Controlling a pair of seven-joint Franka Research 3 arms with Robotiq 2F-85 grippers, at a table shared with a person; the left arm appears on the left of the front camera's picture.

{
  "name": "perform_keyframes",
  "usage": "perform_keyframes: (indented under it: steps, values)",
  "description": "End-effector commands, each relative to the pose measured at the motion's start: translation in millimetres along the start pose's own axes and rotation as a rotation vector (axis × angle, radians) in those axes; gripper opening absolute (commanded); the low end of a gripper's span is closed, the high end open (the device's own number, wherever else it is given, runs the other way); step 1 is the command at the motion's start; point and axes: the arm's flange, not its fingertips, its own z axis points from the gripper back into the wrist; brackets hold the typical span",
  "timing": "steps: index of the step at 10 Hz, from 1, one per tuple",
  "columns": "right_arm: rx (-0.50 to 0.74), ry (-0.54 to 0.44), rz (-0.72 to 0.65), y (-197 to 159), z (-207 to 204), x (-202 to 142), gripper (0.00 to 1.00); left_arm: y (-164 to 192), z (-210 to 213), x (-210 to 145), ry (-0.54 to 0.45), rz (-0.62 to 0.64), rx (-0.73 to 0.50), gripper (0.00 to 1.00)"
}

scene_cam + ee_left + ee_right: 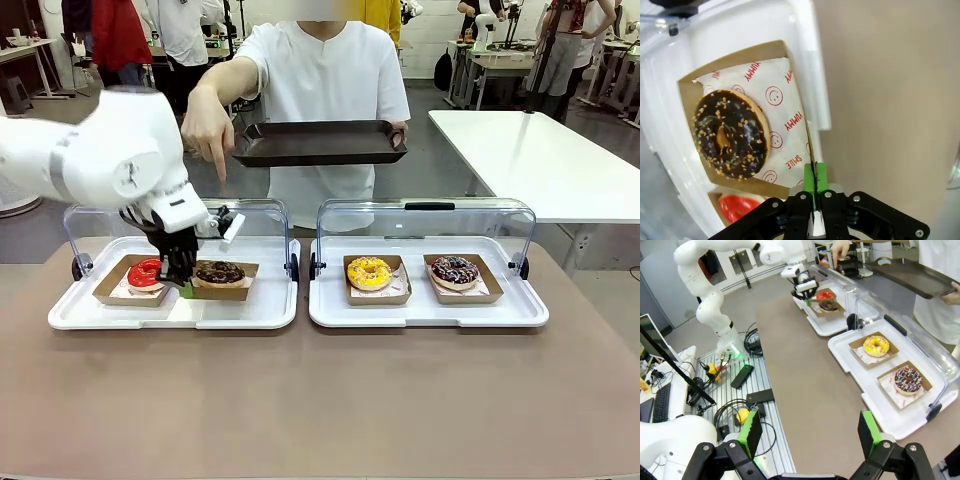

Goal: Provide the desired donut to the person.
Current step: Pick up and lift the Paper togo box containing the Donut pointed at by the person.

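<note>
The person (320, 80) in a white T-shirt stands across the table, pointing one finger (221, 172) down toward the left case and holding a dark tray (320, 142) in the other hand. Below that finger a chocolate donut with nut bits (220, 271) (729, 134) lies in a cardboard tray (735, 55). My left gripper (185, 285) (813, 185) is shut on that cardboard tray's near rim. A red donut (146, 272) (737, 209) sits beside it. My right gripper (807, 437) hangs open, high off to the side of the table.
The white left case (175, 310) and right case (430, 312) both have their clear lids raised. The right one holds a yellow donut (369, 272) (876, 345) and a sprinkled chocolate donut (455, 270) (908, 380). Bare brown tabletop (320, 400) lies in front.
</note>
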Motion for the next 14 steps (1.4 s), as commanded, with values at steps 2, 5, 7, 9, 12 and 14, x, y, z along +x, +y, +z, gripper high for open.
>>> perform_keyframes:
  steps: [2, 5, 7, 9, 12, 14]
  values:
    - [0.007, -0.007, 0.006, 0.4, 0.2, 0.2, 1.0, -45.8, 90.5, 10.2, -0.01, -0.005, -0.027, 0.0]
    - [0.007, -0.007, 0.006, 0.4, 0.2, 0.2, 1.0, -53.2, 153.0, 24.1, 0.023, 0.014, 0.048, 0.0]
    - [0.007, -0.007, 0.006, 0.4, 0.2, 0.2, 1.0, -41.3, 180.1, 31.5, 0.032, 0.019, 0.088, 0.0]
    - [0.007, -0.007, 0.006, 0.4, 0.2, 0.2, 1.0, -29.0, 193.1, 34.9, 0.024, 0.017, 0.085, 0.0]
    - [0.007, -0.007, 0.006, 0.4, 0.2, 0.2, 1.0, -29.7, 190.6, 31.0, 0.002, -0.004, 0.092, 0.0]
    - [0.007, -0.007, 0.006, 0.4, 0.2, 0.2, 1.0, -29.7, 190.6, 31.0, 0.002, -0.004, 0.092, 0.0]
